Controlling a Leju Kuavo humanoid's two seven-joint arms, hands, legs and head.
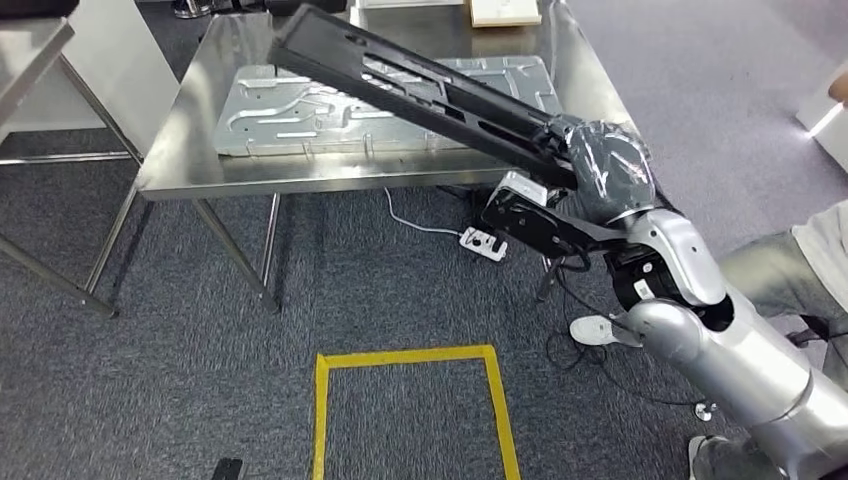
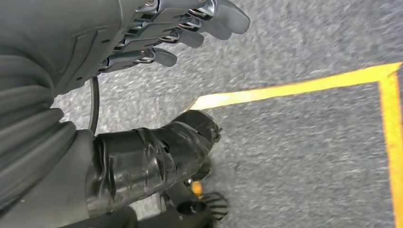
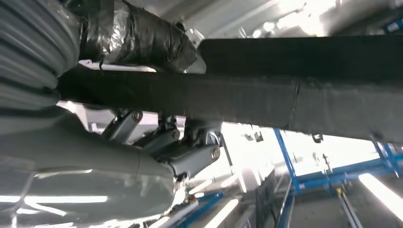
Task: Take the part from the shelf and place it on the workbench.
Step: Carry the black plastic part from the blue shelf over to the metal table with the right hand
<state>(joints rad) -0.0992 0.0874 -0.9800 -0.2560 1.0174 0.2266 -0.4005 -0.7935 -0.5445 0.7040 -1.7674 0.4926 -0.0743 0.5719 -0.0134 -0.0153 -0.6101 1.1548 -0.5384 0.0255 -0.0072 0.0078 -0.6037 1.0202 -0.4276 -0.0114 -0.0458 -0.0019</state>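
steel workbench (image 1: 170, 165), right hand (image 1: 598, 172) gripping black part (image 1: 400, 85)

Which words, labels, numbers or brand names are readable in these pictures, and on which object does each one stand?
No text can be read in any view.
The black part in the right hand: no visible print.
The metal plate on the workbench: only stamped shapes.
The yellow floor tape: plain line, no characters.
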